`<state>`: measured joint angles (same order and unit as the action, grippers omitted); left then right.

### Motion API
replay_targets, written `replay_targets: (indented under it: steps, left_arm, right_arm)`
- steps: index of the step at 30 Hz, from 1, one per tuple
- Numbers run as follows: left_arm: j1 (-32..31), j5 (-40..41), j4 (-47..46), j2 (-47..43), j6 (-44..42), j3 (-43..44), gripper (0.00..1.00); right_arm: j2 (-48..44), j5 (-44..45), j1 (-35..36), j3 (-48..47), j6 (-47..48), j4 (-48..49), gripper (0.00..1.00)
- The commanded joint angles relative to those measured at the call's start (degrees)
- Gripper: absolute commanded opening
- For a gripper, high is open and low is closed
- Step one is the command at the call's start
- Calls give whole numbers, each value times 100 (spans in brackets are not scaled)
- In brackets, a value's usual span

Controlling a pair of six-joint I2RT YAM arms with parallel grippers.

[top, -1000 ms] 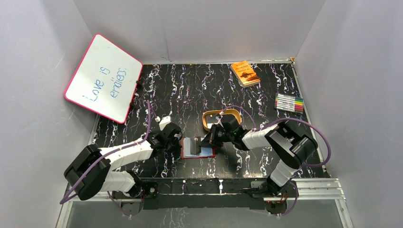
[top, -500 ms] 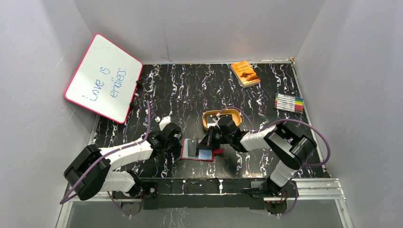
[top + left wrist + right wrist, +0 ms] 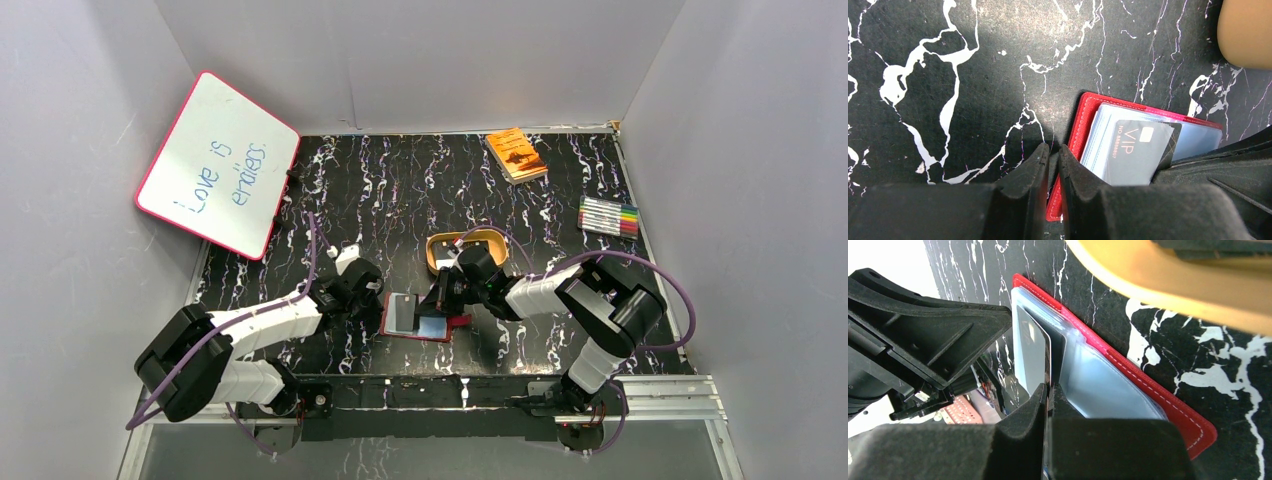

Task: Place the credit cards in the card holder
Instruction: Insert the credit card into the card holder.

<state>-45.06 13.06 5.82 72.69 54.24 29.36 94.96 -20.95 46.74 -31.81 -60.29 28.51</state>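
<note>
Card holder [image 3: 1083, 125]: red, lying open at the 6 o'clock side of the table [image 3: 400, 190], clear sleeves facing up.
Card [image 3: 1135, 152]: dark grey, marked VIP, lying across the sleeves; whether it sits inside one cannot be told.
Right gripper [image 3: 1049, 390]: at the holder's 3 o'clock, clenched on the card's edge.
Left gripper [image 3: 1054, 152]: at the holder's 9 o'clock, fingers almost together at the red cover edge; a true grip cannot be told.
Gold tray [image 3: 433, 252]: near, at the holder's 1 o'clock.
</note>
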Motion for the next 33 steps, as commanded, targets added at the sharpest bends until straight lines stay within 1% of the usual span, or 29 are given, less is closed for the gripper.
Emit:
replay_targets:
  steps: [1, 3, 5, 11, 14, 17, 21, 23, 24, 27, 28, 31, 33]
  left_arm:
    - [-20, -322, 539, 158, 62, -289, 13]
    - [-21, -330, 534, 158, 73, -298, 13]
    - [-19, -330, 542, 139, 78, -312, 13]
    - [-14, -296, 584, 29, 98, -343, 13]
    - [-20, -271, 610, -12, 87, -348, 13]
    - [-18, -260, 625, -50, 87, -344, 13]
    - [-20, -243, 662, -87, 88, -352, 13]
    - [-14, -242, 661, -102, 87, -365, 13]
    - [-20, -242, 661, -105, 87, -369, 13]
    - [-16, -266, 650, -105, 96, -387, 13]
    - [-16, -268, 644, -105, 96, -388, 13]
    - [-13, -294, 626, -98, 96, -396, 13]
    - [-20, -304, 627, -96, 99, -388, 12]
  right_arm:
    - [-124, 152, 74, 40, -145, 135, 6]
    - [-87, 123, 98, 31, -200, 211, 7]
    - [-61, 86, 141, -23, -188, 209, 9]
    - [-377, 241, 177, -97, 3, -377, 29]
    - [-565, 321, 175, -108, 127, -696, 36]
    - [-741, 367, 177, -124, 223, -997, 40]
    - [-999, 482, 174, -164, 406, -1377, 41]
    - [-1090, 589, 176, -230, 541, -1650, 40]
    - [-1108, 640, 175, -284, 631, -1808, 36]
    - [-1021, 668, 175, -500, 895, -2243, 20]
    - [-957, 633, 173, -563, 952, -2320, 17]
    - [-774, 445, 177, -652, 1008, -2268, 10]
    - [-661, 348, 201, -695, 1010, -2186, 8]
